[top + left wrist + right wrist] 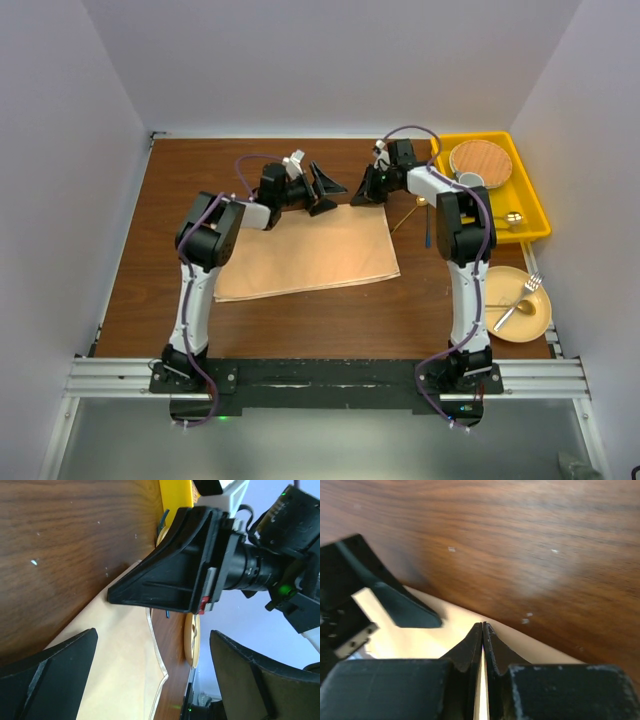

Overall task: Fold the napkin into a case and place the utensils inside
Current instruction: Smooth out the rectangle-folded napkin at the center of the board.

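Observation:
The peach napkin (310,252) lies on the table folded into a flat rectangle. My right gripper (365,190) is down at its far right corner, and in the right wrist view its jaws (483,625) are pressed together on the napkin's (450,630) far edge. My left gripper (325,188) hovers open just left of it over the same edge, with nothing between its fingers (154,635) but cloth (120,670) below. A blue-handled utensil (427,228) and a thin gold one (405,216) lie on the table right of the napkin. A fork and spoon (518,300) rest on a tan plate.
A yellow tray (530,200) at the far right holds a round wood-toned plate (480,160), a white cup (470,180) and a gold spoon (512,217). The tan plate (540,325) sits near the right front edge. White walls enclose the table.

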You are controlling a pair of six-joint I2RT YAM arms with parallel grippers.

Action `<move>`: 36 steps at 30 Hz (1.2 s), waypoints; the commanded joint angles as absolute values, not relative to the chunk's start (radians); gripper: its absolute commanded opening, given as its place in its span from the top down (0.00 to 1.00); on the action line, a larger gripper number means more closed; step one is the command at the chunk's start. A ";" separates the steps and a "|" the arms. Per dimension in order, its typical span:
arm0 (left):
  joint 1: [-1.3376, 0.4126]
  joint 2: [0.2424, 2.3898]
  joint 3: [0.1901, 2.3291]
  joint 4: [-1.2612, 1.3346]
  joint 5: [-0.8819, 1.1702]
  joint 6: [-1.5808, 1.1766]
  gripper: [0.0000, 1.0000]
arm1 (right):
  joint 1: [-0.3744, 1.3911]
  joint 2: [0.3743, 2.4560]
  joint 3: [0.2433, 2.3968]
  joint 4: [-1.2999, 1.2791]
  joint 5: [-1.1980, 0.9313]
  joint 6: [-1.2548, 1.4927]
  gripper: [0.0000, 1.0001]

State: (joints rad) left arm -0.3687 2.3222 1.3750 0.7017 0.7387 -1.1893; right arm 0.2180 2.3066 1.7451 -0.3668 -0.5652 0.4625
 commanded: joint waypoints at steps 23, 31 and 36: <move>-0.017 2.094 1.006 0.697 0.899 -1.093 0.00 | 0.218 2.359 1.773 -0.477 -0.422 0.337 0.95; 0.182 2.052 0.983 0.485 0.966 -0.861 0.00 | 0.221 2.344 1.752 -0.474 -0.423 0.341 0.95; 0.270 2.057 0.994 0.416 0.999 -0.787 0.00 | 0.225 2.338 1.740 -0.474 -0.423 0.334 0.95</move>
State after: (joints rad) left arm 0.2131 2.0754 0.9928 0.5255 0.9806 -0.9199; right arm 0.2214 2.3310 1.7733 -0.4191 -0.5156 0.3798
